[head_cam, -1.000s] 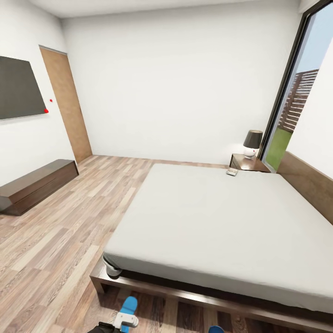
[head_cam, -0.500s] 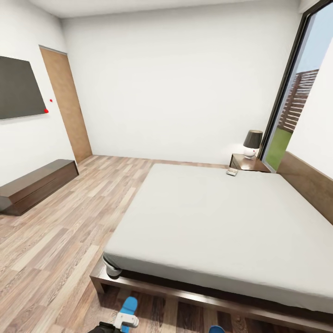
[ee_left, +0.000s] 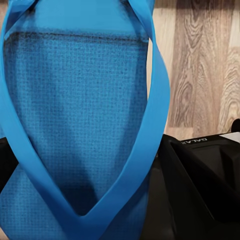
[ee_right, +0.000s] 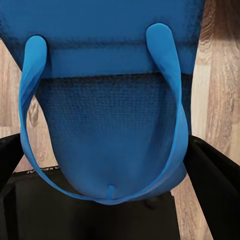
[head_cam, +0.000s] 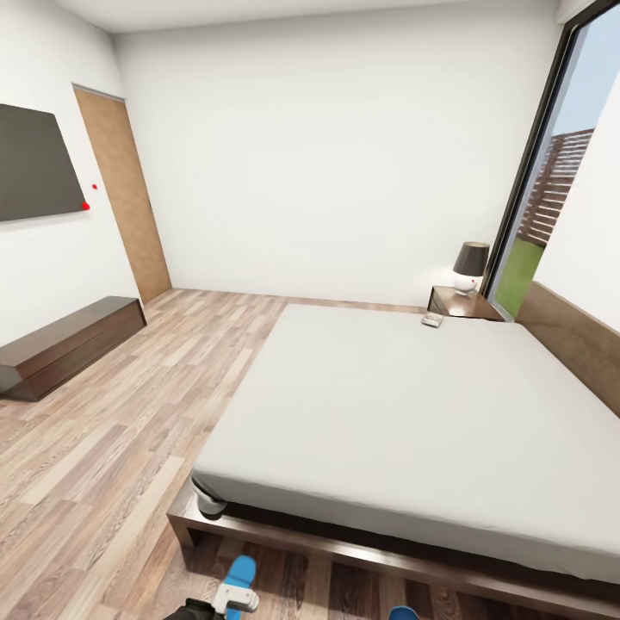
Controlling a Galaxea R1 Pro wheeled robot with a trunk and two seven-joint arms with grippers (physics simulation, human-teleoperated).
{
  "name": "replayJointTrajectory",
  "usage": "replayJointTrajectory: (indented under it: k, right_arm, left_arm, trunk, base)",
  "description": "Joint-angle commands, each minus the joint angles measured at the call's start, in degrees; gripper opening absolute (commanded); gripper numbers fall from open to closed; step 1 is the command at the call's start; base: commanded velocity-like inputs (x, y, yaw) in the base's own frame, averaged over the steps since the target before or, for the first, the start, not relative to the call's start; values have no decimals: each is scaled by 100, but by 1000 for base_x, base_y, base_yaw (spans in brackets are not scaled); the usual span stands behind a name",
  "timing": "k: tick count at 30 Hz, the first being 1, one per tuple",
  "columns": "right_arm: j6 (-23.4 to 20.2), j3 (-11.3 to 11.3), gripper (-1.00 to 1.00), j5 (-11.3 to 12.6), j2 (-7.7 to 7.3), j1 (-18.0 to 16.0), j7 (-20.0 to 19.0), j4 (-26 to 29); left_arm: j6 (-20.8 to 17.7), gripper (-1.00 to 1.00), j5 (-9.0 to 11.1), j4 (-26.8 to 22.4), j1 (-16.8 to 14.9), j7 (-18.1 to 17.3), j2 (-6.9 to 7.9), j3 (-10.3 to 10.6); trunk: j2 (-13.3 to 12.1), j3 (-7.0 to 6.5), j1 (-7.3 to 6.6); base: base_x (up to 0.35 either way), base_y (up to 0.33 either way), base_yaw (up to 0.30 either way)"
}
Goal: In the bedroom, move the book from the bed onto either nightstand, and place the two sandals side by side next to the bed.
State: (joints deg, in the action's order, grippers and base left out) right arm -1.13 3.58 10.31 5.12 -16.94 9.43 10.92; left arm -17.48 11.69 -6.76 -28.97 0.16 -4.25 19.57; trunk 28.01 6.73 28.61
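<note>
Across the room lies the bed, pale mattress on a dark base. The book rests at its far edge, close to the nightstand. At the foot of the bed, my left gripper is shut on a blue sandal. In the left wrist view this sandal sits between the black fingers. The second sandal peeks in at the head view's bottom edge. My right gripper is shut on it; the blue sole lies between its fingers.
A lamp stands on the nightstand. A long dark bench cabinet runs along the left wall under a dark screen. A brown door is at the back left, a tall window at right. Wood floor spreads left of the bed.
The left gripper and its sandal have sunk very slightly in the head view. Everything else stays put.
</note>
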Motion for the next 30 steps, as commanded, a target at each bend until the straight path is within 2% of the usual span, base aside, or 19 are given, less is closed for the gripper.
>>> replayJointTrajectory:
  k: [1, 14, 18, 21, 30]
  right_arm:
    - [-10, 38, -100, 59, 0, -3, 27, 7]
    - [-117, 38, -100, 66, 21, -3, 32, 226]
    - [-478, 34, -100, 63, 15, -3, 27, 323]
    - [-586, 39, -100, 60, 14, -3, 25, 375]
    - [-619, 54, -100, 62, 22, -3, 24, 403]
  left_arm:
    - [-47, -100, 46, -9, -4, -7, 3, 47]
    - [-183, -100, 62, 2, -4, -22, 5, 27]
    - [-185, -100, 61, 19, -4, -24, 10, 8]
    - [-181, -100, 61, 23, -4, -29, 16, 5]
    - [-177, -100, 68, 26, -4, -33, 28, 3]
  trunk:
    - [52, 30, 25]
    - [574, 263, 311]
    - [734, 335, 398]
    - [854, 389, 464]
    - [1215, 551, 662]
  base:
    - [0, 0, 0]
    - [0, 0, 0]
    - [0, 0, 0]
    - [0, 0, 0]
    - [0, 0, 0]
